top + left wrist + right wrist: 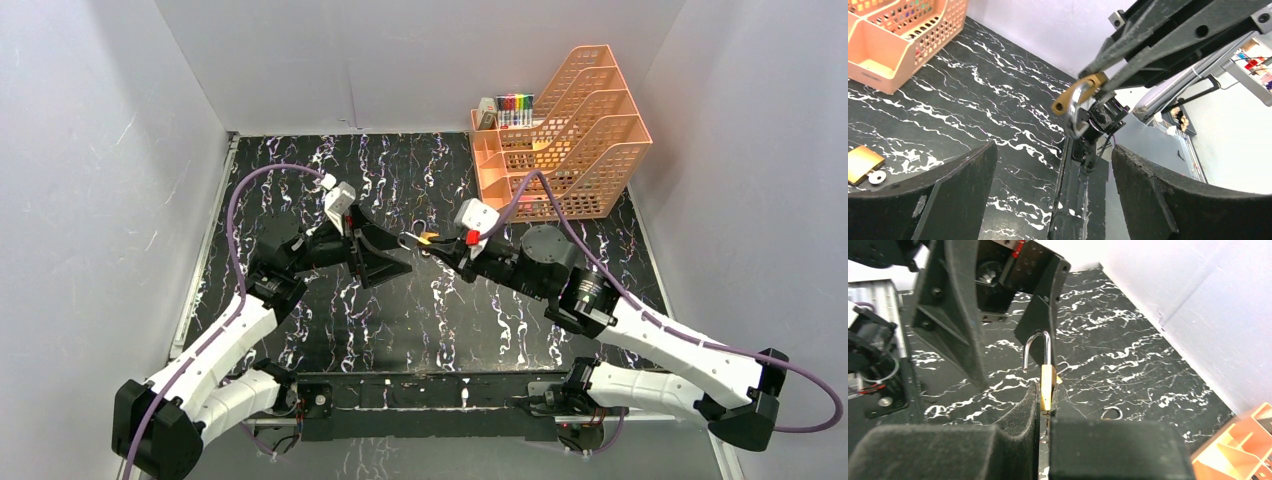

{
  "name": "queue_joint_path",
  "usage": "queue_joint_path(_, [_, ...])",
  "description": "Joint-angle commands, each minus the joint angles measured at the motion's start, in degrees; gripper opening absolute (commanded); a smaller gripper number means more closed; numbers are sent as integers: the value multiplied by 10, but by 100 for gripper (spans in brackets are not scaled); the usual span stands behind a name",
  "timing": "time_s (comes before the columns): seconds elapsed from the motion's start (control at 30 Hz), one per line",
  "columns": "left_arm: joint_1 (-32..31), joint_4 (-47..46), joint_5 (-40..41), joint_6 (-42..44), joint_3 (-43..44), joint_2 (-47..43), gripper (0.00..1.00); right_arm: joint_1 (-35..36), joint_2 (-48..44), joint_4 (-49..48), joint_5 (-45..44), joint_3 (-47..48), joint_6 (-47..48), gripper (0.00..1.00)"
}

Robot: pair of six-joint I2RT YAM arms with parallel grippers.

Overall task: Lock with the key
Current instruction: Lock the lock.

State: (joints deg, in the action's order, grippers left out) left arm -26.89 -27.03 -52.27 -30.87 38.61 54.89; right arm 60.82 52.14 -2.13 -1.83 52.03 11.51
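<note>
Pinching the padlock (pixel 1047 387) by its brass body, the right gripper (pixel 1044 405) is holding it above the middle of the table (pixel 440 320), fingers clamped flat on both faces. The left gripper (pixel 385 262) is sitting just left of it, jaws spread wide and holding nothing.

The top view is showing the lock only as a small orange-brown spot between the two tools. The right wrist view is giving the detail. The silver shackle (pixel 1037 335) is standing up out of the body, unlatched, with one leg seated and the other hanging free beside it. This view is also catching the shackle of another padlock lying on the table to the right.

The left wrist view is looking at the lock from the other side, with the shackle curving down below the brass end. It is also showing a flat brass piece (pixel 863 165) on the table, with a silver holed tab (pixel 876 176) touching it. I cannot tell whether that is the key.

An orange rack (pixel 590 150) is standing at the far right.
</note>
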Motion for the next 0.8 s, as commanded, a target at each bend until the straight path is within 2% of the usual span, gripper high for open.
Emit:
queue_joint_path(0.0, [-1,-25,38,13,-2,-16,81,1,22,66,62,64,-34,0])
queue_joint_path(0.3, [-1,-71,6,-4,-15,-34,78,-4,57,127,104,111,-51,0])
queue_joint_path(0.53, [-1,-15,-10,22,-13,-33,63,-9,50,128,103,106,-57,0])
queue_joint_path(0.77, [-1,17,-27,31,-8,-12,61,-14,47,122,98,105,-58,0])
